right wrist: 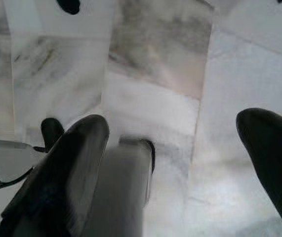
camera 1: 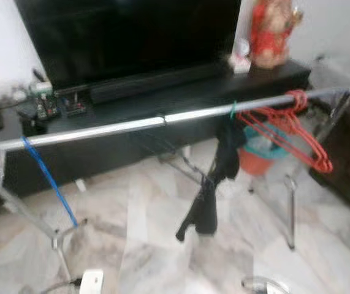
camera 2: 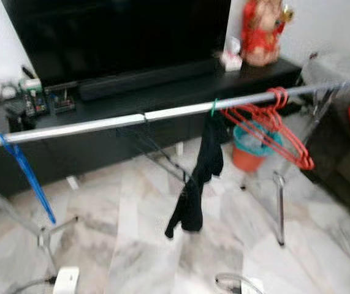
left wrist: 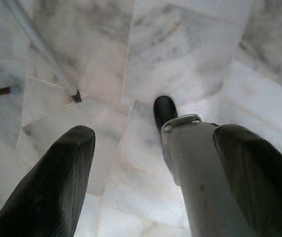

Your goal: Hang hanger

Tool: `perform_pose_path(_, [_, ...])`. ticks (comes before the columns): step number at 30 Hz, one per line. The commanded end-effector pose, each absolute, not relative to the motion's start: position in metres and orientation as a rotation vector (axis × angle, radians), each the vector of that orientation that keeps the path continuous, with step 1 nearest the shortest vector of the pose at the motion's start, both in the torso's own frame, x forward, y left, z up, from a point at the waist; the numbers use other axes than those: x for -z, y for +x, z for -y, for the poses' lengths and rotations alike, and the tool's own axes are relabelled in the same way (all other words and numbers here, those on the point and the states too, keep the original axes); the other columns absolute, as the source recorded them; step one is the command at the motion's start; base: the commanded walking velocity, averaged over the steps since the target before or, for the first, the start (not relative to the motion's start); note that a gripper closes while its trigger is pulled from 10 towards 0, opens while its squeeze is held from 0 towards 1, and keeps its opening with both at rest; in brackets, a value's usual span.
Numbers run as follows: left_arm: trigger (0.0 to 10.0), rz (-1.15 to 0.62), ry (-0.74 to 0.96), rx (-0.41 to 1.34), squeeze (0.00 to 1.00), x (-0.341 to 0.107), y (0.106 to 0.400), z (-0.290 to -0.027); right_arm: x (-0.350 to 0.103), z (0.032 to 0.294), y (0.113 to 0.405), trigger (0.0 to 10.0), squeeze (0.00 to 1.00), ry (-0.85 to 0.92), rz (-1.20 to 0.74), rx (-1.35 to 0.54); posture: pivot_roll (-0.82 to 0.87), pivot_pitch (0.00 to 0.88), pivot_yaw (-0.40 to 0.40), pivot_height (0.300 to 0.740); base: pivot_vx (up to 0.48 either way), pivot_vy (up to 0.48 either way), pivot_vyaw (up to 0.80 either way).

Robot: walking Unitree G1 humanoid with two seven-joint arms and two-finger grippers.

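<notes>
1. The main risk I see is that neither gripper has a hanger in it, so the robot has to fetch one first; reaching up to the silver rail (camera 1: 119, 127) from so low could knock the bunch of red hangers (camera 1: 285, 125) along the rail or off it
2. The black garment (camera 1: 214, 184) hangs off a green hook beside those red hangers, and a careless swing of an arm might drag it down onto the marble floor (left wrist: 180, 44)
3. The head views are blurred, which I judge means the robot is moving; a misjudged reach could strike the rack's leg (left wrist: 42, 49) and tip the frame
4. The left gripper (left wrist: 153, 148) points down at the floor, its two black fingers (left wrist: 57, 182) spread wide with nothing between them; the robot's own silver leg and black foot and a leg of the rack lie beyond the tips
5. The right gripper (right wrist: 173, 148) hangs the same way, fingers (right wrist: 66, 177) set wide apart, holding nothing and touching nothing, the robot's own silver leg and a black foot on the marble beyond them
6. The hangers are well away from both sets of fingers, up on the rail: the red ones towards the robot's right end, a single blue hanger (camera 1: 49, 180) dangling near the left end, the television stand (camera 1: 181, 92) behind them
</notes>
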State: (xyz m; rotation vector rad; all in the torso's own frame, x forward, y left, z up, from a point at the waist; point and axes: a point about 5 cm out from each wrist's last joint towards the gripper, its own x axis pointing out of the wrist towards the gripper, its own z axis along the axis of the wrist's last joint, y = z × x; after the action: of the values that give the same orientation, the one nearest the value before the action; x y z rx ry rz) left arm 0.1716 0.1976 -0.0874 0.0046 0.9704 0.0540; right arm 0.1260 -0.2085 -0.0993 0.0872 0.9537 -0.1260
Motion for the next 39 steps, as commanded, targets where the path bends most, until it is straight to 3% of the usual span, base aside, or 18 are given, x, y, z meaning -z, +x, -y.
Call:
perform_pose_path(1, [10.0, -1.015, 0.009, -0.051, 0.0, 0.0926, 0.1606, -0.1976, 0.1, 0.2085, 0.124, 10.0, 0.0, 0.092, -0.959, 0.131, -0.01, 0.0, 0.024, 0.74, -0.262, 0.0, 0.0])
perform_pose_path(26, [10.0, -1.008, 0.0, -0.033, 0.0, 0.0927, 0.1614, -0.1931, 0.1007, 0.2085, 0.121, 10.0, 0.0, 0.098, -0.962, 0.133, 0.01, 0.0, 0.021, 0.74, -0.259, 0.0, 0.0])
perform_pose_path(39, [10.0, -1.011, 0.002, -0.016, 0.0, 0.0922, 0.1649, -0.188, 0.0999, 0.2092, 0.1232, 10.0, 0.0, 0.099, -0.954, 0.133, 0.0, 0.0, 0.016, 0.74, 0.0, 0.0, 0.0])
